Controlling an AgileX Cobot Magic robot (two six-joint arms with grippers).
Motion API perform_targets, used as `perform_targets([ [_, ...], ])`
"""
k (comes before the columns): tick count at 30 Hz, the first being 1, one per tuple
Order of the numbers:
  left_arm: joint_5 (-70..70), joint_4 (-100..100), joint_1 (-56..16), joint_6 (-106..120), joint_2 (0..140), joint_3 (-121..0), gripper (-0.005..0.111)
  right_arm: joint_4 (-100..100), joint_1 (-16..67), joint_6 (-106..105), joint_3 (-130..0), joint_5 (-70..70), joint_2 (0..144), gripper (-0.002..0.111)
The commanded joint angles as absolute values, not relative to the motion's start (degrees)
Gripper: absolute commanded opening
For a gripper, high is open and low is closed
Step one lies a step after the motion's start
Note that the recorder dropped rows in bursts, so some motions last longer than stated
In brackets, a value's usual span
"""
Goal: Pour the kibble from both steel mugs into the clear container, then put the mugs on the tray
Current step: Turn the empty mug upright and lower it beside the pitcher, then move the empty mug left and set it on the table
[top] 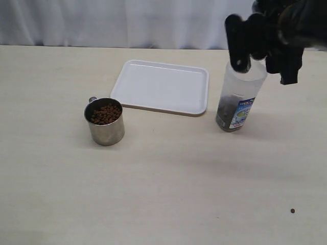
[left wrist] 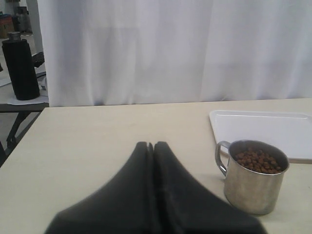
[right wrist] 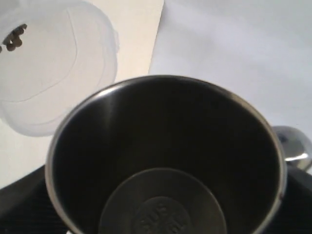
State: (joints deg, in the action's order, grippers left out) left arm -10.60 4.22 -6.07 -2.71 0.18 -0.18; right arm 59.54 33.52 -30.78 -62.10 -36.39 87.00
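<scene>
Right gripper (top: 263, 53) clasped an empty steel mug (right wrist: 165, 146) above the clear container (top: 239, 97).
Its blue-and-white label (top: 241, 113) was too small to read. The left gripper (left wrist: 153, 146) sat clenched, holding nothing, near the kibble-filled mug (top: 105, 122) and the tray (top: 163, 87) on a pale table (top: 153, 178) with a white curtain (top: 127, 20) behind.

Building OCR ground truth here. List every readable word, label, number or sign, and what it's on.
On the clear container, blue-and-white label: printed text, too blurred to read.
Inside the empty steel mug, embossed stamp on its bottom: too blurred to read.
On the tray and the full steel mug: no text visible.
Nothing legible to quote.
</scene>
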Motion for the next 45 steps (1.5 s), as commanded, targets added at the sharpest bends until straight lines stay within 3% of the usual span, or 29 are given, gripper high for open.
perform_targets([
  [1, -10.43, 4.38, -6.37, -2.88, 0.00, 0.00, 0.000, 30.97, 22.11, -36.85, -62.85, -25.77, 81.31, 0.004],
  [9, -9.92, 3.98, -6.37, -2.88, 0.00, 0.00, 0.000, -42.09, 3.54, -81.00, -53.38, -19.46, 76.64, 0.004],
  [13, -9.92, 3.98, -6.37, -2.88, 0.00, 0.00, 0.000, -82.69, -2.83, -121.42, -44.98, -26.15, 77.64, 0.004],
  [14, -9.92, 3.98, -6.37, -2.88, 0.00, 0.00, 0.000, -86.24, -4.84, -121.30, -43.86, -28.95, 78.17, 0.004],
  [19, -9.92, 3.98, -6.37, -2.88, 0.00, 0.00, 0.000, -84.29, -14.26, -121.30, -41.85, -46.90, 82.65, 0.004],
  [23, -9.92, 3.98, -6.37, -2.88, 0.00, 0.00, 0.000, -80.12, -15.71, -121.30, -39.86, -56.57, 87.46, 0.004],
  [34, -9.92, 3.98, -6.37, -2.88, 0.00, 0.00, 0.000, -71.31, 0.69, -121.30, -43.52, -52.41, 102.92, 0.004],
  [45, -10.25, 4.01, -6.37, -2.88, 0.00, 0.00, 0.000, -80.06, 12.76, -121.22, -51.29, -49.29, 111.38, 0.005],
])
